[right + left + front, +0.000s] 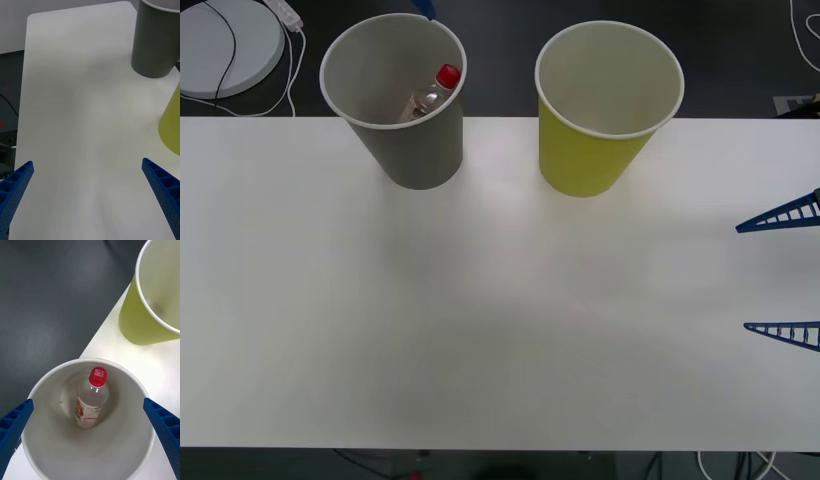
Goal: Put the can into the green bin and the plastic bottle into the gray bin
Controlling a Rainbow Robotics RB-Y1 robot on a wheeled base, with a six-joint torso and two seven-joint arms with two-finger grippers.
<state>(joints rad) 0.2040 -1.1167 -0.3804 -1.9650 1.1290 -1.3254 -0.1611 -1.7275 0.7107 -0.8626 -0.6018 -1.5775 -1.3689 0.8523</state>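
The plastic bottle (92,397) is seen lying inside the gray bin (420,150), leaning against the wall with its red cap uppermost, so that half of the task is judged done. The left gripper (90,442) is held directly above the gray bin, its blue fingers spread wide to either side of the rim and nothing held between them. The green bin (590,160) stands just beside the gray bin on the white table (480,320); part of an object can be seen at the bottom of its inside, though its floor is not fully shown. The right gripper (785,275) is held well above the table, well apart from the gray bin, spread and empty. The can is already binned. Next, the empty left gripper must be moved away from the gray bin.
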